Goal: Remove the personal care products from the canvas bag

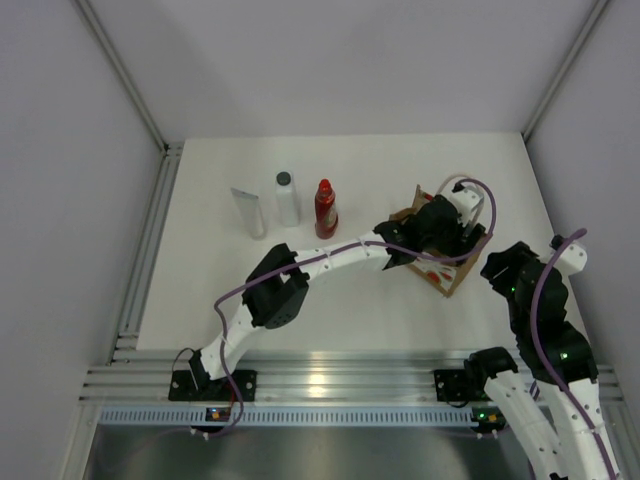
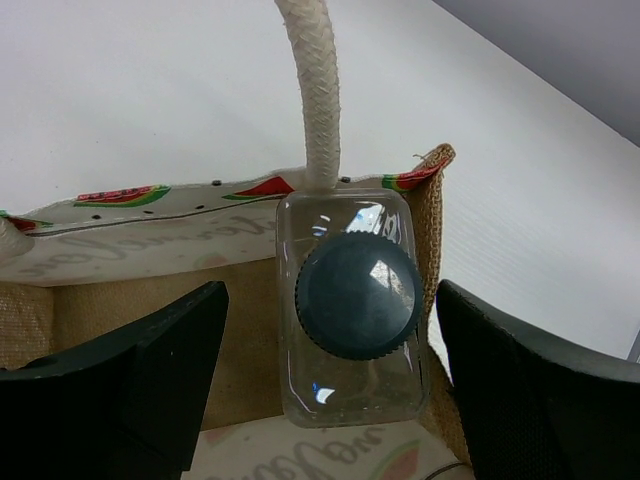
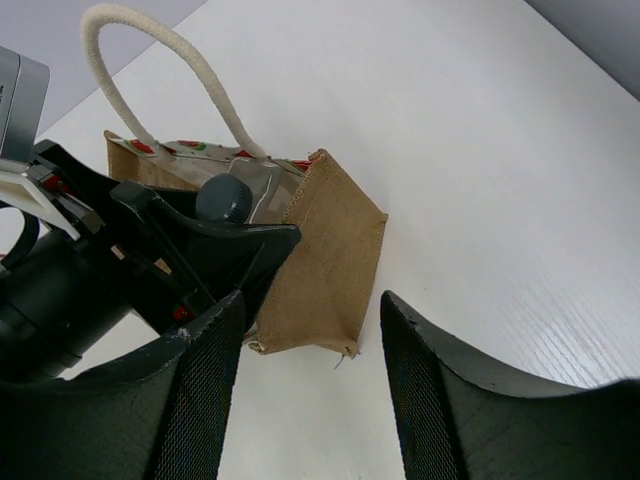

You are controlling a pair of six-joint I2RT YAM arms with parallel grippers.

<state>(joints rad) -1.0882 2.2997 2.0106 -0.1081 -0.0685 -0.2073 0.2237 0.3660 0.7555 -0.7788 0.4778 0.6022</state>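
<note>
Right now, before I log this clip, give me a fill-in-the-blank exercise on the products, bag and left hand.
1. Outside the canvas bag, ___ products stand in a row on the table.
2. The one nearest the bag is the ___.
3. The small clear bottle sits inside the ___.
4. The left hand is poised over that bottle with its jaws ___.
Missing words: three; red bottle; canvas bag; open.

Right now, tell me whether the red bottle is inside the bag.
No, the red bottle stands on the table next to the white bottle and the tube, well apart from the bag.
</note>
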